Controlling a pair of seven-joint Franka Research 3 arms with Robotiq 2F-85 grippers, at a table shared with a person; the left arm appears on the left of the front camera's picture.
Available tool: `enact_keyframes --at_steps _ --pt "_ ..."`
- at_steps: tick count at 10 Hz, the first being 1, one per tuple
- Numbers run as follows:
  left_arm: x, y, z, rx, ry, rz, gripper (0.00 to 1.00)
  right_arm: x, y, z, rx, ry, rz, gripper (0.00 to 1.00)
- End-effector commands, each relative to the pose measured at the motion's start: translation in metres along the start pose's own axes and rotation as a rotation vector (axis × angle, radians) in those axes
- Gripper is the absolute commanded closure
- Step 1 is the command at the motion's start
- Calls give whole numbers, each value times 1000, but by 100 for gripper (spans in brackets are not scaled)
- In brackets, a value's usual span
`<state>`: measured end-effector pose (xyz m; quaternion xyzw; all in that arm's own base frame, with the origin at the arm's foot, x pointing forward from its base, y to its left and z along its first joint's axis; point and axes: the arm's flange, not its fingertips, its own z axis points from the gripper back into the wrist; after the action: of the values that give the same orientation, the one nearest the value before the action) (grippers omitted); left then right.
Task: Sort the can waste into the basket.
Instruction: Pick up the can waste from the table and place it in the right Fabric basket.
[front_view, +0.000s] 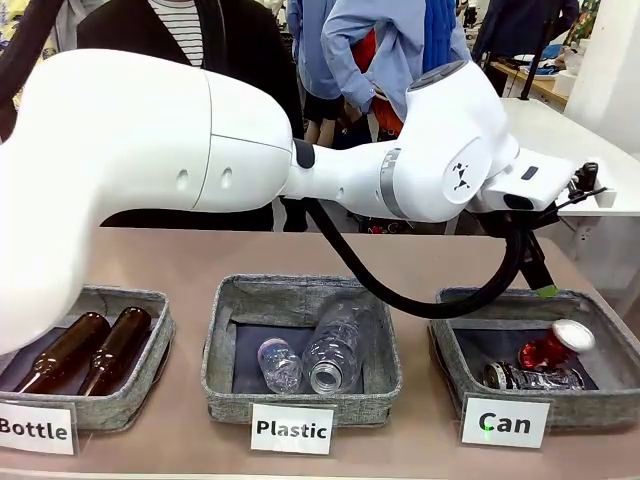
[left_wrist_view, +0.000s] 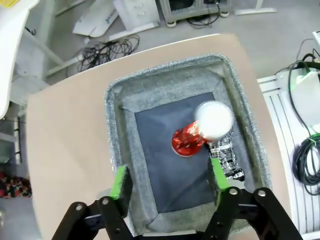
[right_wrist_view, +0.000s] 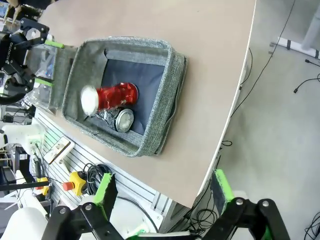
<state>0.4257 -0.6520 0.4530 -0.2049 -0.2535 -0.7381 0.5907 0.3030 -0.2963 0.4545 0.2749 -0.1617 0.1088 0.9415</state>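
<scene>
Left end effector (left_wrist_view: 169, 184) open, empty, over Can basket (left_wrist_view: 165, 85).
Both cans in basket just beyond its pads: red can (left_wrist_view: 189, 141) leaning on silver/dark can (left_wrist_view: 226, 157), nearer one pad. Right end effector (right_wrist_view: 162, 192) open, off table (right_wrist_view: 165, 20) edge, basket well beyond.

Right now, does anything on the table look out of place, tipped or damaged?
Nothing is missorted. The red can and the silver and dark can are both crushed and lie in the Can basket, the red one leaning on the other. The left gripper hangs open above them.
</scene>
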Motion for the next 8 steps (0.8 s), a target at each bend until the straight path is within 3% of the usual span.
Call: enact_keyframes --at_steps 1,3,4,6,8 --pt "5 1 11 12 27 -10 0 3 1 5 -12 13 -17 0" --pt "2 -2 32 0 15 -6 0 3 1 5 -12 13 -17 0" --pt "-2 -12 54 -88 90 46 0 0 0 0 0 0 0 0" --pt "-23 -39 124 -101 70 49 0 57 25 -28 118 -124 -29 0" --pt "-58 -65 204 -14 55 149 0 102 77 -50 227 -180 97 0"
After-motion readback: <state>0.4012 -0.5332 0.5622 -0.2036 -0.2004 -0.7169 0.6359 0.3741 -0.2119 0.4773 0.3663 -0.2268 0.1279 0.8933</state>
